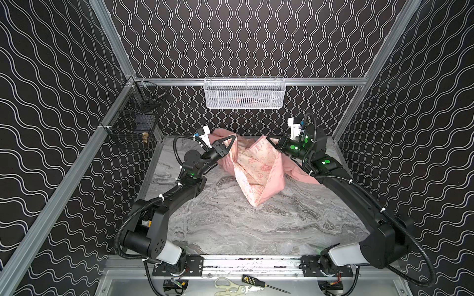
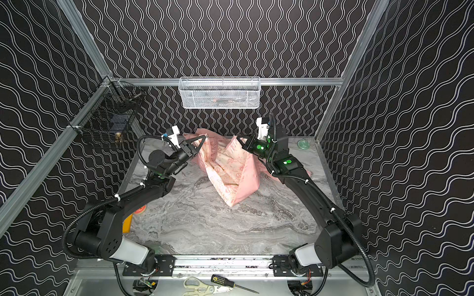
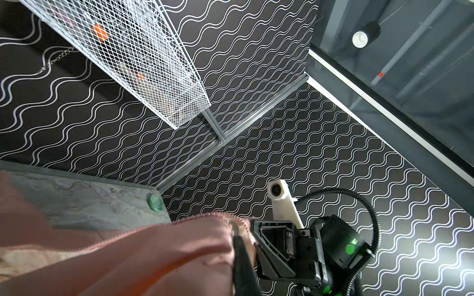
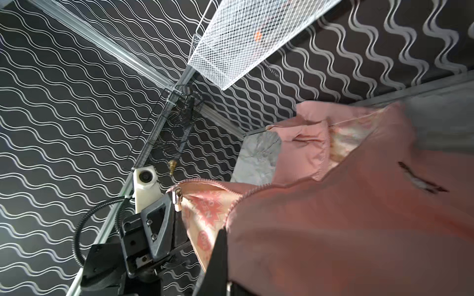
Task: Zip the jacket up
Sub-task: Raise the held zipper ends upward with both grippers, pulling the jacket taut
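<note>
At upper centre of both top views, opposite zipper edges of the jacket (image 1: pixel 256 169) are pinched by the left gripper (image 1: pixel 233 139) and right gripper (image 1: pixel 268 138), jaws pressed together.

1. Peace sign (image 1: pixel 259 175): printed in pink on the pale lining (image 1: pixel 252 164) of the jacket (image 1: pixel 275 176); visible in both top views.
2. Letters resembling "ON": inside a pink starburst (image 4: pixel 208 205) on the same lining, right wrist view.
3. Yellow label on the screwdriver handle (image 1: pixel 252 280): markings illegible.
</note>
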Robot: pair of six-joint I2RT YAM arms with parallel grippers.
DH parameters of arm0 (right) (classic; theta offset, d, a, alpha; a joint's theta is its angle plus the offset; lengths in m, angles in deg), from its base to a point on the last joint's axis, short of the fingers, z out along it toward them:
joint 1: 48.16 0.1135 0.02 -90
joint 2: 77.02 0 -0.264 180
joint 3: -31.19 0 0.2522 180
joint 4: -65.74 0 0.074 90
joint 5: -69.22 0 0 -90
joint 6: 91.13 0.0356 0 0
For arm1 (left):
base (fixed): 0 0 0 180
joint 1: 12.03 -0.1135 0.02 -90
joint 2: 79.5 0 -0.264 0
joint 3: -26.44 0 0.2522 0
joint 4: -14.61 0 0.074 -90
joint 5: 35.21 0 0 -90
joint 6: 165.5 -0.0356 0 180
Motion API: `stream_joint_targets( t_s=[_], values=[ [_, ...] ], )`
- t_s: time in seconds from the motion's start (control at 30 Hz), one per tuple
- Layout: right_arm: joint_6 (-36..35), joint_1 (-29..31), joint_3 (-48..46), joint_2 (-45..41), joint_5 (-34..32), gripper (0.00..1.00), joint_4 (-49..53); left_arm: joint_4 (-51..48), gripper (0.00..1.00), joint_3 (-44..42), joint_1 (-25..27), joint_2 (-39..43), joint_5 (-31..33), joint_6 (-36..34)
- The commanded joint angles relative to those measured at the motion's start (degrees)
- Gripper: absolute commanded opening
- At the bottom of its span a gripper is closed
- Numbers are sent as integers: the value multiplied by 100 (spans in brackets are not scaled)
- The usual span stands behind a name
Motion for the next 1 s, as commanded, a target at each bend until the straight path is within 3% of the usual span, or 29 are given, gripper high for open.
stream_joint_targets(
  t_s=[0.0, 0.3, 0.4, 0.67, 0.97],
  values=[
    [514, 5, -140, 44, 375, 0, -833, 601, 0, -18, -2, -14, -54, 267],
    [1172, 29, -427, 258, 862, 0, -1740, 725, 0, -124, 11, 27, -61, 383],
    [1325, 143, -388, 363, 740, 0, -1805, 866, 0, -133, 50, -29, 0, 434],
    [1019, 857, -231, 366, -739, 0, -1691, 1332, 0, -80, 264, -294, 333, 689],
    [1036, 1006, 118, 690, -1545, 0, -1965, 1822, 0, -167, 411, -401, 875, 886]
  ],
)
